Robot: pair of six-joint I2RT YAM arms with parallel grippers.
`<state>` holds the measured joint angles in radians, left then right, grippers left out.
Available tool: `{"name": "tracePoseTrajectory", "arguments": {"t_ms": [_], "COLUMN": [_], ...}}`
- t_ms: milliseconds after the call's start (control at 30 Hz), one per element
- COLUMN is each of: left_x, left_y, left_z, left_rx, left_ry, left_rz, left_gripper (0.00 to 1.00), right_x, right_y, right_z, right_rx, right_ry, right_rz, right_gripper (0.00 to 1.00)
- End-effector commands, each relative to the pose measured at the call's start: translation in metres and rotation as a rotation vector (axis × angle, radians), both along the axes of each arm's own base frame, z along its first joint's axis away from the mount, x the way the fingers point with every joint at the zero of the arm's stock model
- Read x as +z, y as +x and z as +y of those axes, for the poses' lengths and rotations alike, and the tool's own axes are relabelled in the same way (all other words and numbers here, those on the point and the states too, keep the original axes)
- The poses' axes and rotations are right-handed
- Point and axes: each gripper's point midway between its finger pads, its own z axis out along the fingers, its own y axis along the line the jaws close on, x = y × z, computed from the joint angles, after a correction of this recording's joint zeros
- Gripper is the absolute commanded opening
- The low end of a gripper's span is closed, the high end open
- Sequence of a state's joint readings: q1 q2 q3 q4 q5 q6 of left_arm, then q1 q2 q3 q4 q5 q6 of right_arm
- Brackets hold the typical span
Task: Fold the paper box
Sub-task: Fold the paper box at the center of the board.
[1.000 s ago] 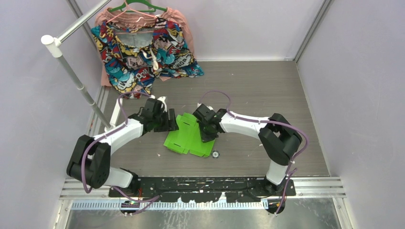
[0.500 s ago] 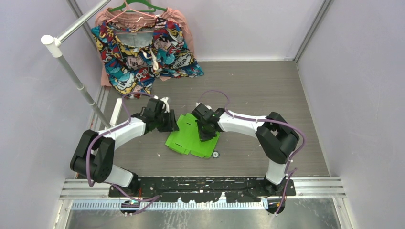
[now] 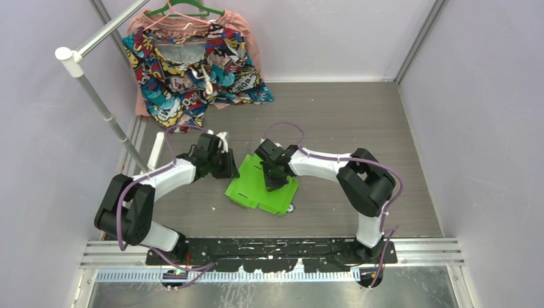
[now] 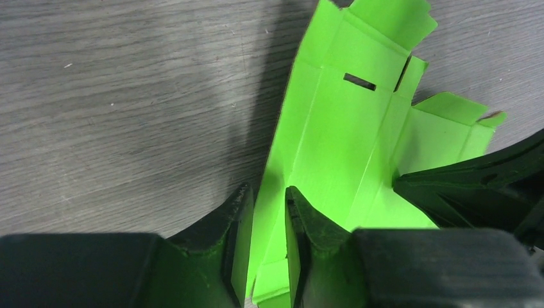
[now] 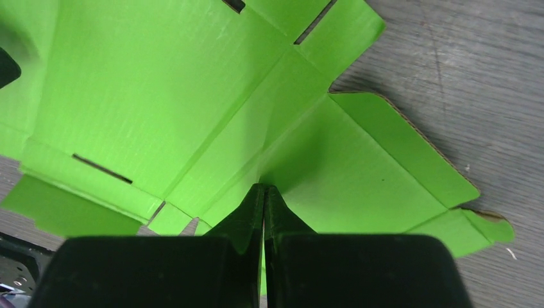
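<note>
**A:** How many things are there?

**B:** One box (image 3: 264, 186), still a flat sheet of lime-green card with flaps and slots. Two white arms, each ending in a black gripper. One bright comic-print garment (image 3: 192, 70) on a green hanger (image 3: 186, 9). One white rail (image 3: 96, 96). One small round thing (image 3: 290, 207) just beside the box's near edge.

**A:** Where is the box?

**B:** On the middle of the table (image 3: 359, 128), between the two grippers, with its left edge raised.

**A:** What is the left gripper doing?

**B:** The left gripper (image 4: 266, 196) is at the box's left edge. Its two fingers (image 4: 238, 218) stand a narrow gap apart, and the card's edge stands loose between them. One slot shows in the panel beyond.

**A:** And the right one?

**B:** The right gripper (image 5: 263, 189) points down onto the sheet. Its fingers are pressed together with no card between the tips, which rest where several creases meet. Two slots show in the wrist view.

**A:** What is the surface like?

**B:** Grey board with a fine wood grain, lightly scuffed. A metal strip runs along the near edge, where the arm bases are bolted.

**A:** And the room?

**B:** Plain pale walls (image 3: 487, 96) enclose the table on three sides, with metal posts at the back corners. The garment hangs in the far left corner, well apart from the box. The rail slants up beside it.
</note>
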<state>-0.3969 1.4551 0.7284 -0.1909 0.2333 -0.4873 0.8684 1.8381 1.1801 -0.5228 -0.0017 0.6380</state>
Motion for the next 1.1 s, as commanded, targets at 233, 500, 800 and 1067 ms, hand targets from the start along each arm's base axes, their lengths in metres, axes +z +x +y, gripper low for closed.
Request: {"name": "tracePoseTrajectory", "arguments": {"t_ms": [233,500,800,1067], "left_x": [0.007,0.004,0.013,0.013], "left_y": [0.007,0.005,0.006,0.006], "left_z": [0.0,-0.007,-0.007,-0.004], "left_rx": [-0.028,-0.057,-0.059,-0.049], "left_ry": [-0.014,-0.038,-0.046,-0.023], "left_rz": [-0.094,-0.065,-0.083,-0.079], "left_gripper": [0.58,0.31,0.21,0.0], "right_x": [-0.003,-0.007,-0.009,-0.008], "right_y": [0.004,0.003,0.003,0.002], "right_z": [0.014,0.013,0.013,0.014], "right_rx": [0.007,0.01,0.013,0.016], "right_ry": [0.035,0.03,0.028,0.027], "right_rz": [-0.001,0.006,0.011,0.017], "right_gripper": [0.01,0.01,0.01,0.01]}}
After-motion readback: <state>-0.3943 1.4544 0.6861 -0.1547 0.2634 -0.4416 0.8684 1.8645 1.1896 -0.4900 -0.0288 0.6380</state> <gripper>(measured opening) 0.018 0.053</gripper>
